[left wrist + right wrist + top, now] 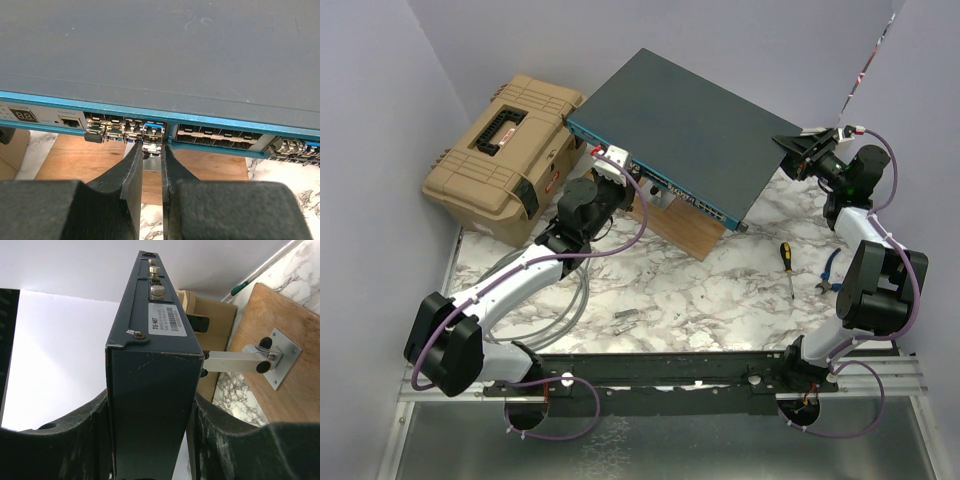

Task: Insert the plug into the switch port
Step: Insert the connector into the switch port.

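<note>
The switch (690,125) is a flat dark grey-teal box, propped up on a slant, with its blue socket face (655,185) turned toward the left arm. In the left wrist view the blue face (50,117) shows a row of sockets (215,136). My left gripper (625,172) (151,150) is shut on a small metal plug (151,146) with a blue tab, held at a socket near the middle of the row. My right gripper (790,150) (150,402) is shut on the switch's far right end (150,365).
A tan toolbox (500,150) stands at the back left. A wooden block (675,225) with a metal bracket (275,357) sits under the switch. A screwdriver (786,268) and pliers (830,272) lie on the marble at the right. Grey cable (570,305) loops near the left arm.
</note>
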